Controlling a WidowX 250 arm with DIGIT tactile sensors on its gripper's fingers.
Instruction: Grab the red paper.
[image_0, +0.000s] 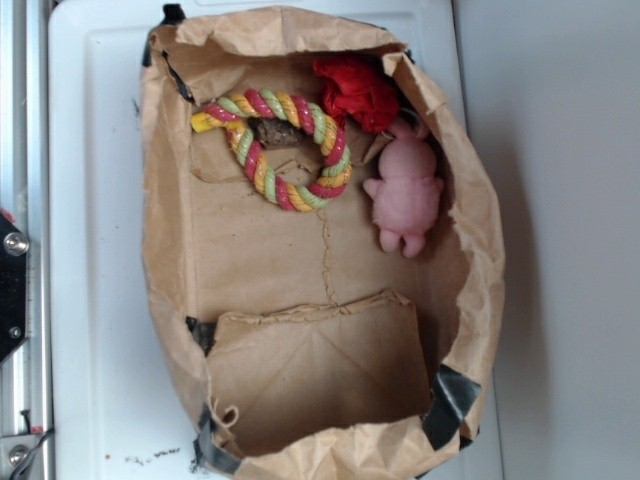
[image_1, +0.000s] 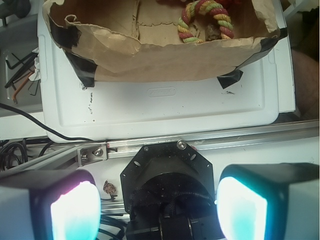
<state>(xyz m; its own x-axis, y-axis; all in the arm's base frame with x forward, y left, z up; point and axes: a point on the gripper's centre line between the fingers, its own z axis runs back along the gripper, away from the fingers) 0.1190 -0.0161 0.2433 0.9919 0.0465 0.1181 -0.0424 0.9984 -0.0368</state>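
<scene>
Jaws status: my jaws (image_1: 157, 207) stand wide open and hold nothing; both glowing pads (image_1: 75, 210) frame the bottom of the wrist view at 7 and 5 o'clock. They hover over the mounting base, well apart from the brown paper bag (image_0: 165, 250), which sits on the white tray (image_1: 165, 110) toward 12 o'clock. In the exterior view, the red paper (image_0: 355, 92) lies inside the bag at its 1 o'clock corner, touching the bag wall. The rope ring (image_0: 280, 148) rests just beside it toward 9 o'clock. The pink pig toy (image_0: 405, 192) lies at 5 o'clock from the red paper, near it.
</scene>
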